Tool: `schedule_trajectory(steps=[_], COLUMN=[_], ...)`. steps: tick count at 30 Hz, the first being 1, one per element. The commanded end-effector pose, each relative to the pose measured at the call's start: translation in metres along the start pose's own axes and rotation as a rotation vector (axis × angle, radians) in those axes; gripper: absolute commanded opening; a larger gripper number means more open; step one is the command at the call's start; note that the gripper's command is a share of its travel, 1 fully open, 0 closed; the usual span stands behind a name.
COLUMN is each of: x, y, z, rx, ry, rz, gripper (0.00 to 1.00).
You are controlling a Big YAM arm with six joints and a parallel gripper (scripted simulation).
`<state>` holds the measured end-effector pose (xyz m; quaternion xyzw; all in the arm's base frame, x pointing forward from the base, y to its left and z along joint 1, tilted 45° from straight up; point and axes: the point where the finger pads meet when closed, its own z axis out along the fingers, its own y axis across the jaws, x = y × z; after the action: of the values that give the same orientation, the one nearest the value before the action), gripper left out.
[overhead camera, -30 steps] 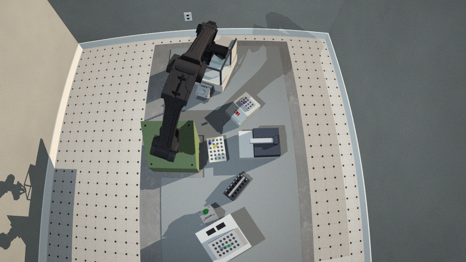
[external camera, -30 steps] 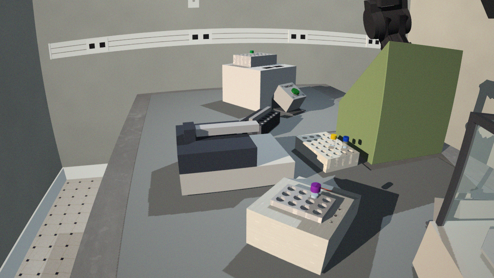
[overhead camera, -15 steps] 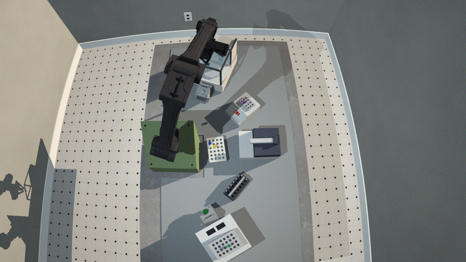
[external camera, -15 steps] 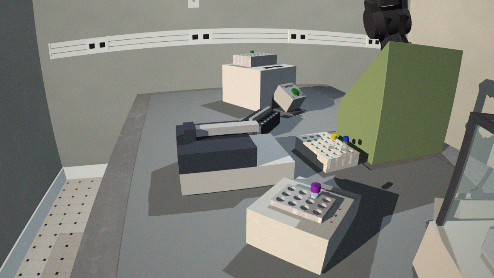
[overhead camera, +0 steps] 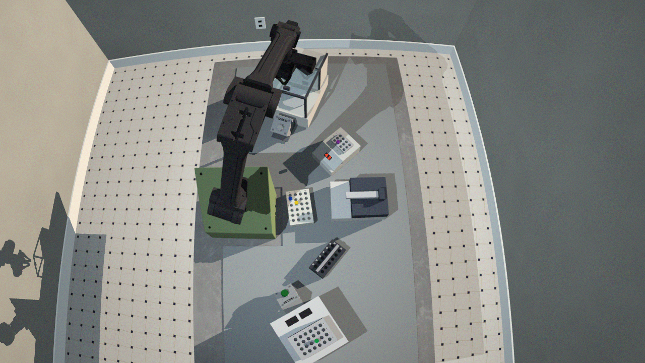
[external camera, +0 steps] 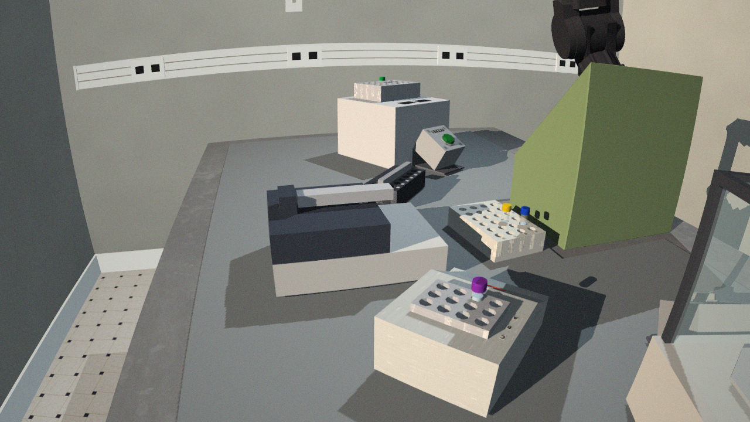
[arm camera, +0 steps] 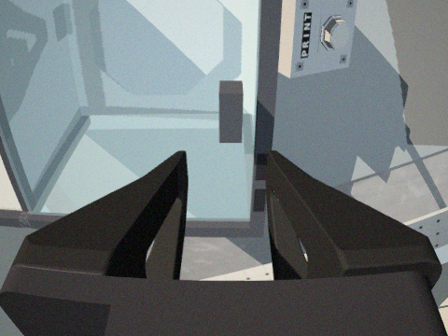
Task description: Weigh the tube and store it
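A robot's gripper hovers at the glass balance, its fingers moderately apart with nothing between them, the door's dark handle just ahead of the tips. Beside the glass box sits the pale PRINT key. Nearby, violet-capped tube A stands upright in the dry block, front row, second bore from the balance side. Beyond are the rack, with yellow and blue caps, and the spectrophotometer. Farther off lies the magnet block, then the mixer, holding a green-capped tube.
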<state>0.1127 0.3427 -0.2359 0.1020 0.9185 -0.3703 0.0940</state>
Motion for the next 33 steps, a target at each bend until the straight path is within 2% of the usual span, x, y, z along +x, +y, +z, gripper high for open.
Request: schedule_trajectory(steps=[1,4,7,8,12,14,15,33], x=[-0.001,0.000,0.001,0.004,0.001,-0.001,-0.001,-0.001], y=[0.020,0.020,0.020,0.019,0.019,0.018,0.012,0.012], z=[-0.034,-0.045,-0.047,-0.028,-0.053,-0.050,-0.033,-0.033], rx=[-0.060,-0.071,-0.072,-0.032,-0.068,-0.061,-0.033,-0.033], ry=[0.003,0.003,0.001,-0.002,0.002,0.003,0.004,0.004], rz=[0.022,0.022,0.020,0.014,0.020,0.022,0.011,0.011], gripper=[0.30,0.30,0.30,0.30,0.30,0.30,0.30,0.30])
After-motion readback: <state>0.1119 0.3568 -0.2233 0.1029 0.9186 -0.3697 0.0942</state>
